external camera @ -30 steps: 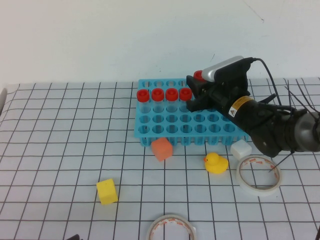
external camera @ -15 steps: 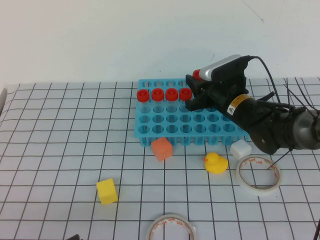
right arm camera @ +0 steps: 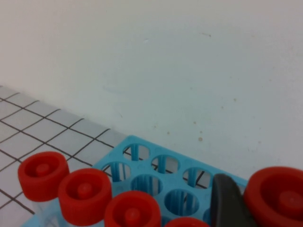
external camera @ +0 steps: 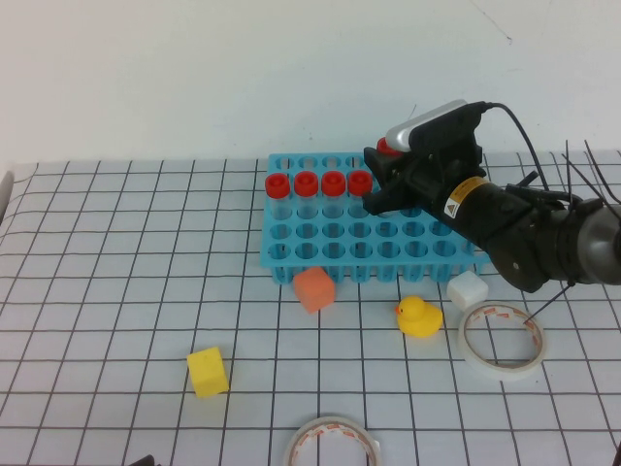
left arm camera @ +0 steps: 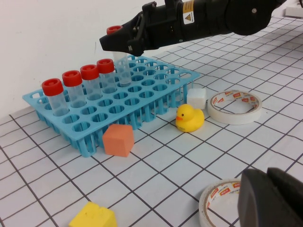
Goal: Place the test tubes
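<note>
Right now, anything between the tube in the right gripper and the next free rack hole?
Nothing visible. The right gripper holds the red-capped test tube over the blue rack, beside the four seated tubes; the holes beneath look empty. Left gripper sits shut near the front tape roll, well clear.

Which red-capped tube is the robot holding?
The fifth test tube, pinched in the right gripper beside the row's right end, its cap higher than the four standing free in the blue rack. The left gripper sits shut near the front tape roll.
</note>
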`<control>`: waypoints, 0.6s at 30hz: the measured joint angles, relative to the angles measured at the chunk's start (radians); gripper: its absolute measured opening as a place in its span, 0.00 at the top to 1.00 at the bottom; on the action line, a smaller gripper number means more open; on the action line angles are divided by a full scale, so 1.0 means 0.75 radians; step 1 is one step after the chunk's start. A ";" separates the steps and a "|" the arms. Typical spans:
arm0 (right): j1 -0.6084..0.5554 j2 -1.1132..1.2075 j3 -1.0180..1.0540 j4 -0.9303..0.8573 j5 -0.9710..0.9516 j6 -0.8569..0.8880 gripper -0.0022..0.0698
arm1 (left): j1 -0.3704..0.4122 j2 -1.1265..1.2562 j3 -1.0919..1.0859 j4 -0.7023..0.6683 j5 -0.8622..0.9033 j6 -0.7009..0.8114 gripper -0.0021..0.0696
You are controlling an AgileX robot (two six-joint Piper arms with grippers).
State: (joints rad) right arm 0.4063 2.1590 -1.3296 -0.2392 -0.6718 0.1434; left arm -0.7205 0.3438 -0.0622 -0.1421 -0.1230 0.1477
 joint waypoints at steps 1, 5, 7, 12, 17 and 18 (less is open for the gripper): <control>0.000 0.000 0.000 0.000 0.000 0.000 0.59 | 0.000 0.000 0.000 0.000 0.000 0.000 0.97; 0.005 0.000 0.002 -0.003 -0.013 0.000 0.59 | 0.000 0.000 0.000 0.000 0.000 0.000 0.97; 0.013 0.000 0.005 -0.005 -0.030 0.000 0.59 | 0.000 0.000 0.000 0.000 0.000 0.000 0.97; 0.016 0.011 0.013 -0.008 -0.071 0.000 0.59 | 0.000 0.000 0.000 0.000 0.000 0.000 0.97; 0.016 0.011 0.030 0.003 -0.102 -0.003 0.59 | 0.000 0.000 0.000 0.000 0.000 0.000 0.97; 0.016 0.011 0.036 0.010 -0.105 -0.003 0.59 | 0.000 0.000 0.000 0.000 0.000 0.000 0.97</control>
State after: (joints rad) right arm 0.4183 2.1675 -1.3027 -0.2320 -0.7505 0.1414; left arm -0.7205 0.3438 -0.0622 -0.1421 -0.1230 0.1477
